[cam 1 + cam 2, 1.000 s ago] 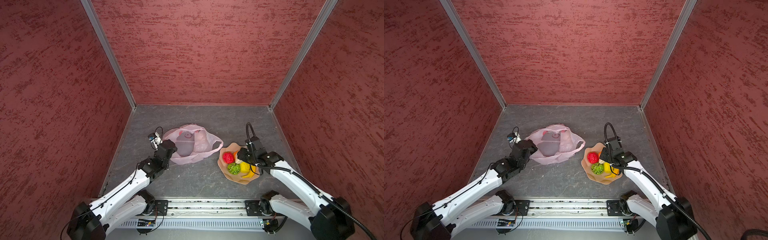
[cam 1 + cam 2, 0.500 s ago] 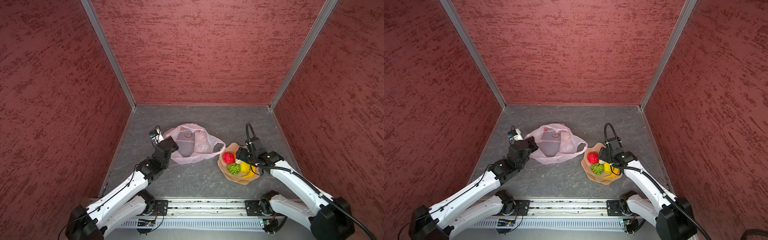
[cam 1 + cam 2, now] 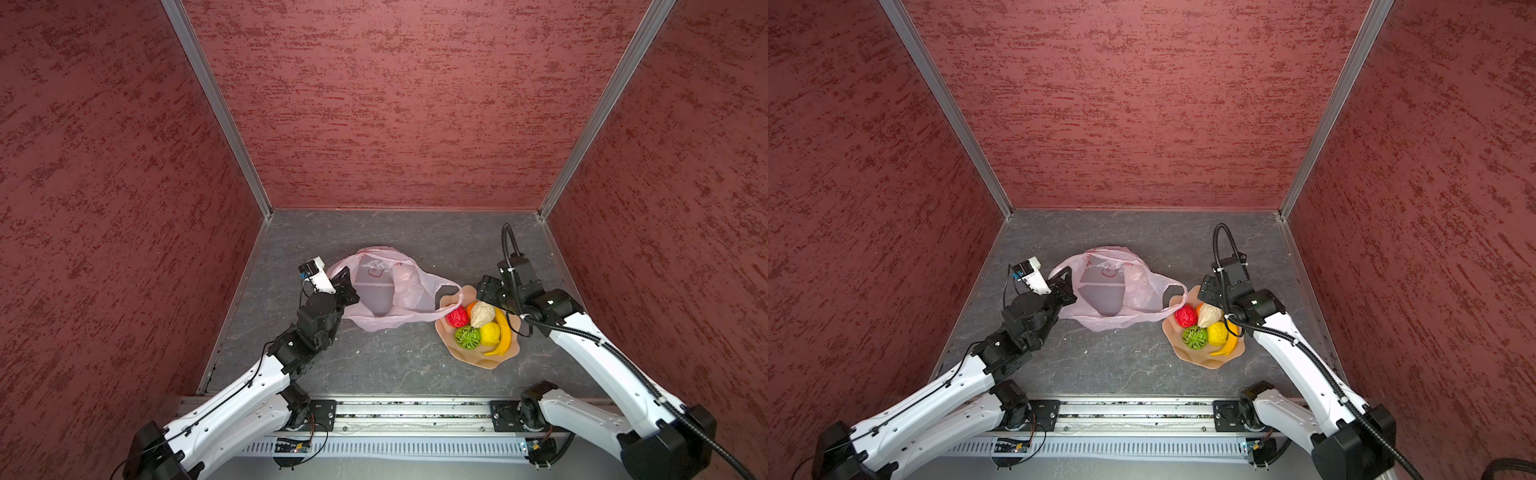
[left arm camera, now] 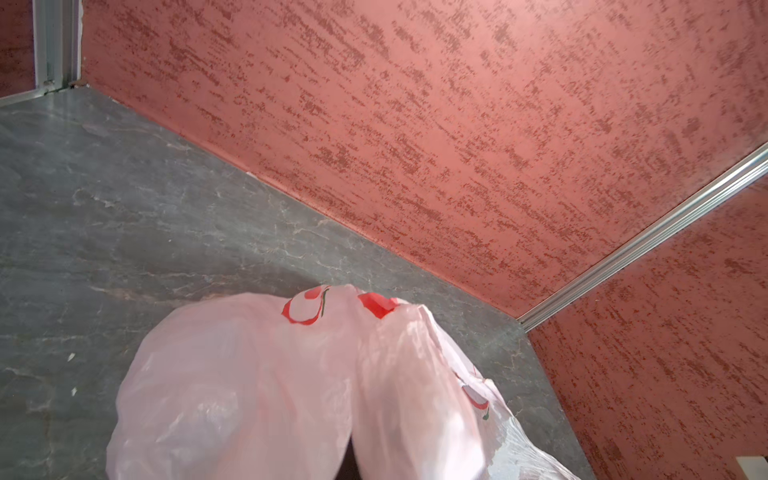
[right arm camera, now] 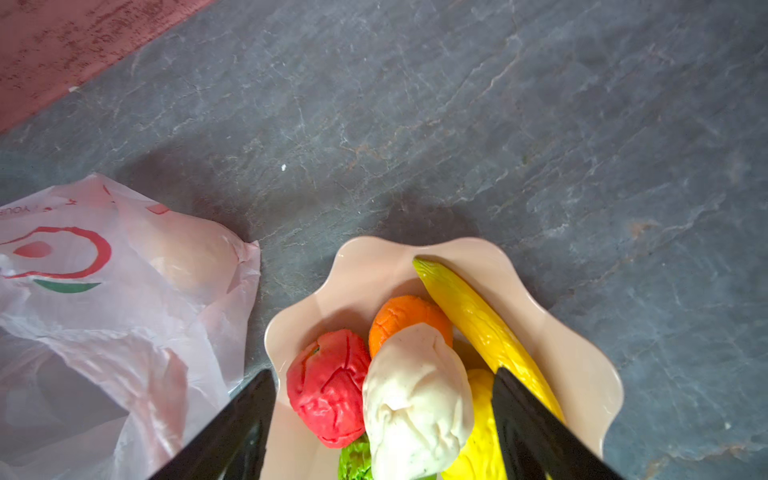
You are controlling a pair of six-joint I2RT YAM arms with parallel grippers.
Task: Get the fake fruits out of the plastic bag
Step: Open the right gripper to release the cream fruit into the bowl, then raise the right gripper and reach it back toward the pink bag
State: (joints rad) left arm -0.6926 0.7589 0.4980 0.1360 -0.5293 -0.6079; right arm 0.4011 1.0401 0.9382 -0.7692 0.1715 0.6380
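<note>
A cream piece [image 3: 482, 313] lies on top of the pile in the tan dish [image 3: 478, 362], right of centre in both top views. A second ago it is already there, partly hidden under the right end effector. The right end effector [image 5: 382, 374] stands over it with jaws apart and grips nothing, so the piece reads as just released.

Dish holds: red ball [image 3: 457, 318], green lattice ball [image 3: 467, 337], lemon [image 3: 490, 332], banana [image 3: 503, 332], orange [image 3: 471, 306] (mostly covered), and the cream piece.

The plastic bag [image 3: 399, 299] lies on the bench [image 3: 374, 365] at frame centre, mouth open, one loop handle reaching the dish rim. The left end effector [image 3: 347, 286] has its jaws together on the bag's left edge. Film covers the contact in the left wrist view, so this grip is judged from the top views.

Bag holds: one pale lump [image 5: 187, 257] shows through the film, probably the second cream piece. Judgement: one fruit left to take out.
</note>
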